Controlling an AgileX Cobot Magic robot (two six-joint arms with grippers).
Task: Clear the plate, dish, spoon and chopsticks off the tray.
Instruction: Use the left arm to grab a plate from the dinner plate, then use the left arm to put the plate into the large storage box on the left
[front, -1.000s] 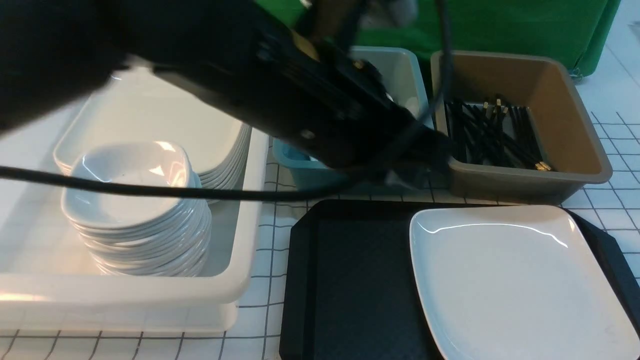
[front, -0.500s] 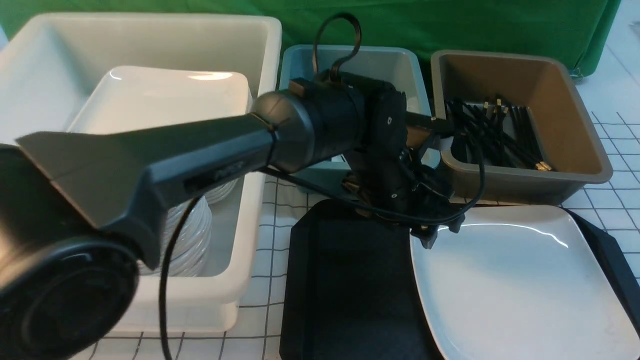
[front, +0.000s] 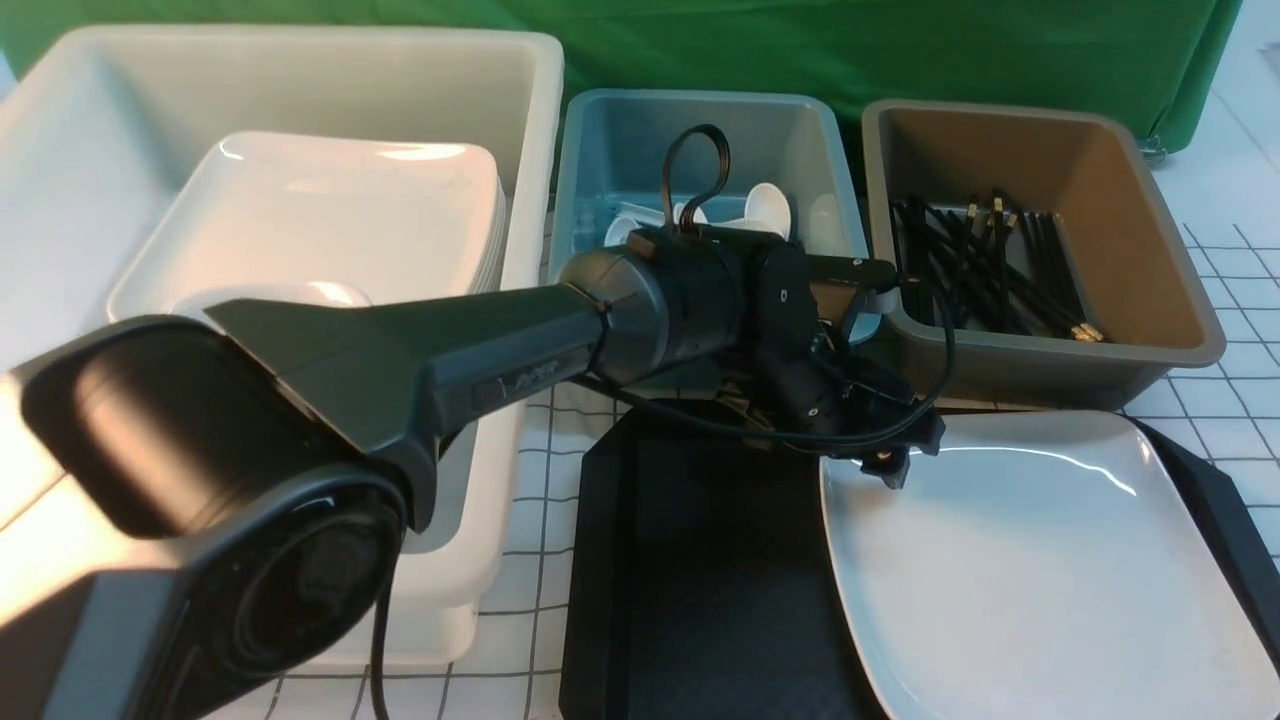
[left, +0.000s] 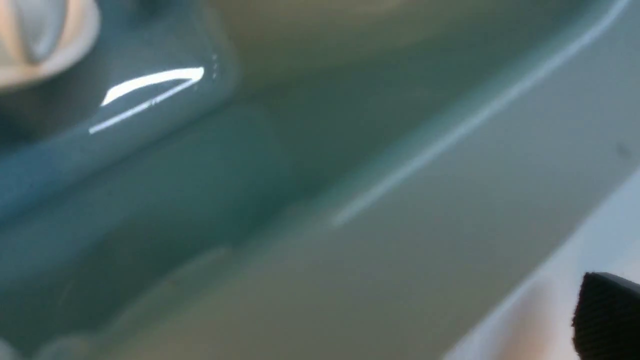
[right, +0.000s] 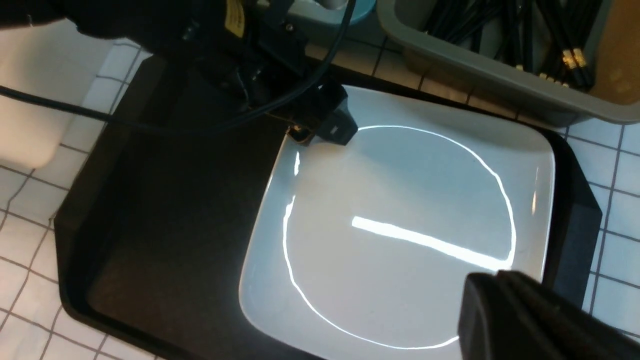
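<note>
The large white plate (front: 1030, 560) (right: 400, 200) lies on the right half of the black tray (front: 700, 560) (right: 165, 220). My left gripper (front: 880, 285) reaches down to the plate's far left corner, in front of the teal tub, open and empty. Only one black fingertip (left: 607, 315) shows in the left wrist view, beside the tub wall. White spoons (front: 765, 210) lie in that tub. Black chopsticks (front: 980, 270) (right: 550, 30) fill the brown tub (front: 1050, 350). A small dish (front: 290, 295) peeks from behind my left arm. My right gripper (right: 480, 300) hovers shut above the plate's corner.
A big white tub (front: 300, 40) at the left holds a stack of large plates (front: 330, 220). My left arm stretches across its front and over the tray's far edge. The table has a white grid-lined cover (front: 1220, 290).
The left arm swung from close in front of the camera out in front of the teal tub's near right corner and sank a long way. The spoons in that tub have come into view.
</note>
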